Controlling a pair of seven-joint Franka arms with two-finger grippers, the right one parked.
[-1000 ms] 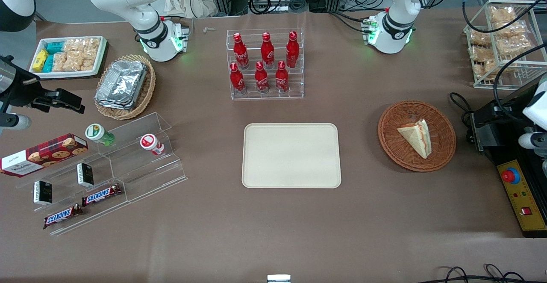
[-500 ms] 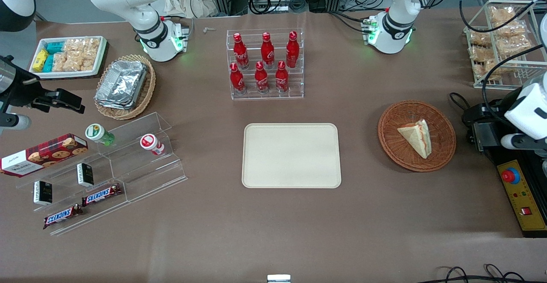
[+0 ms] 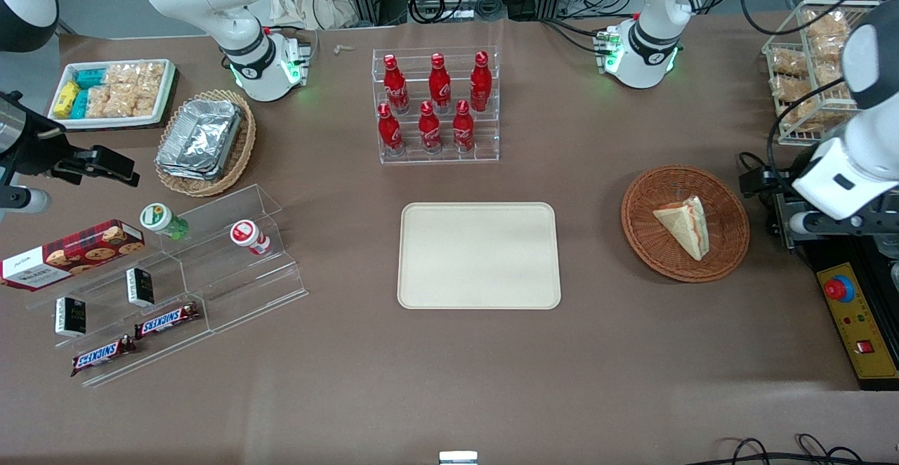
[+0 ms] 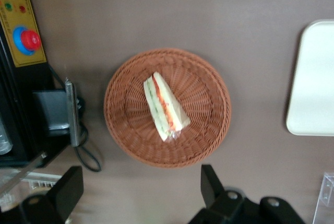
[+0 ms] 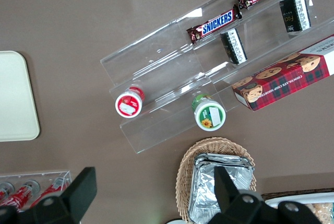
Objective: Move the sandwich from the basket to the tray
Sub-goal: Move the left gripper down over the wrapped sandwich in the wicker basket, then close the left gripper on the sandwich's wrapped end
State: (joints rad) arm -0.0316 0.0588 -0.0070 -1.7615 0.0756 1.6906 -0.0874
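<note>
Gripper (image 4: 141, 192) now nearer basket (image 3: 685, 223), fingers spread wrist-view only.

Gripper (image 4: 138, 195) high beside basket (image 4: 209, 130), fingers spread wide, open air down to sandwich (image 4: 166, 106). Bare table between basket and tray (image 3: 479, 256). Black control box (image 3: 846, 310) just beside basket.

Even, soft overhead light covers the brown table (image 3: 604, 352), and things like the basket (image 3: 685, 223) cast only faint, short shadows. Small glare spots sit on the foil containers (image 3: 200, 138) and the clear plastic shelf (image 3: 232, 268). The left wrist view is softer, with the sandwich (image 4: 165, 106) slightly blurred and the gripper (image 4: 141, 192), fingers spread, dark and out of focus.
</note>
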